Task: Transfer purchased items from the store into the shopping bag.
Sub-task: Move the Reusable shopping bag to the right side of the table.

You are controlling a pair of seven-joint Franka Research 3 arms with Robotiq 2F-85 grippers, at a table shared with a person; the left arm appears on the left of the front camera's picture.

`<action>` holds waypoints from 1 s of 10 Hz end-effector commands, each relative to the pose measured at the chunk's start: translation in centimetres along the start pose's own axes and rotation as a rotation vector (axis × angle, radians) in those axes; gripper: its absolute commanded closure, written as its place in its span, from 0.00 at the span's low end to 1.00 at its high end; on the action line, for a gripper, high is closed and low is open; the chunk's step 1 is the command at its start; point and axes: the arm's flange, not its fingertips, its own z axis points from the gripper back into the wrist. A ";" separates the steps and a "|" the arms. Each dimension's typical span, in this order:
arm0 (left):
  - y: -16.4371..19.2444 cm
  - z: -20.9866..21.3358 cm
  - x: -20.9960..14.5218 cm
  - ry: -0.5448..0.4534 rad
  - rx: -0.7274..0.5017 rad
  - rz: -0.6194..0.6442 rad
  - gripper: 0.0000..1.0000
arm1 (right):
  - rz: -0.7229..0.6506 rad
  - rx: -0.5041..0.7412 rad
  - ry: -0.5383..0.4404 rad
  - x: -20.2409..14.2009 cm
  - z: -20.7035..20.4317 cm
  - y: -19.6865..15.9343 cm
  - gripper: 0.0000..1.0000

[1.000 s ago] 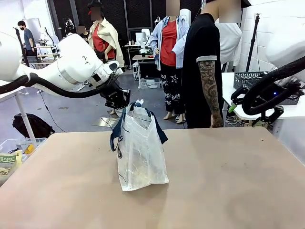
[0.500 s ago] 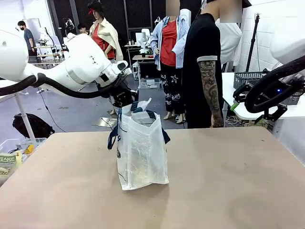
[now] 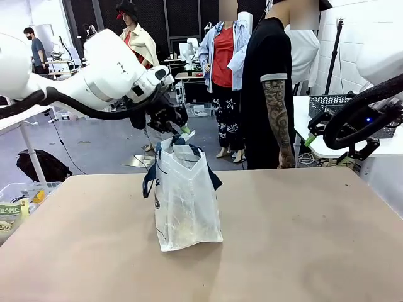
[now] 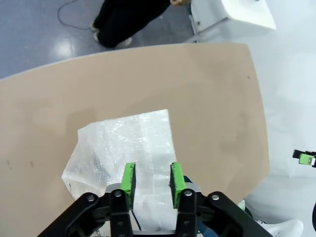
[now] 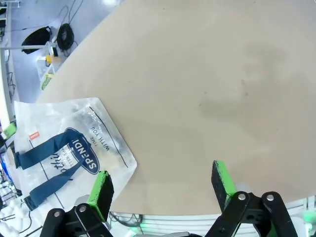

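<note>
Left gripper (image 4: pixel 152 178) parted (seemingly empty) over the shopping bag (image 3: pixel 186 201) — right gripper (image 5: pixel 163 184) spread wide.

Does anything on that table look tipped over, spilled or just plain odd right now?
Nothing is spilled or tipped over. The shopping bag stands upright on the table, though its top is crumpled and one blue handle droops down its side. The left pincer hovers just above the bag's mouth with nothing between its green pads.

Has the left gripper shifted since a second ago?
Yes. The left gripper has moved toward picture right and slightly up, from left of the shopping bag's mouth to just above it, judged against the standing bag.
</note>
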 end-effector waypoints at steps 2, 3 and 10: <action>-2.0 2.5 -0.9 -0.032 0.067 -0.029 0.00 | -0.011 -0.024 0.000 -0.3 0.0 -0.1 0.00; -2.4 2.3 -0.5 -0.009 0.091 0.011 0.00 | -0.011 -0.024 0.000 -0.3 0.0 -0.1 0.00; -4.9 -0.9 3.1 0.114 0.324 0.142 0.00 | -0.011 -0.024 0.000 -0.3 0.0 -0.1 0.00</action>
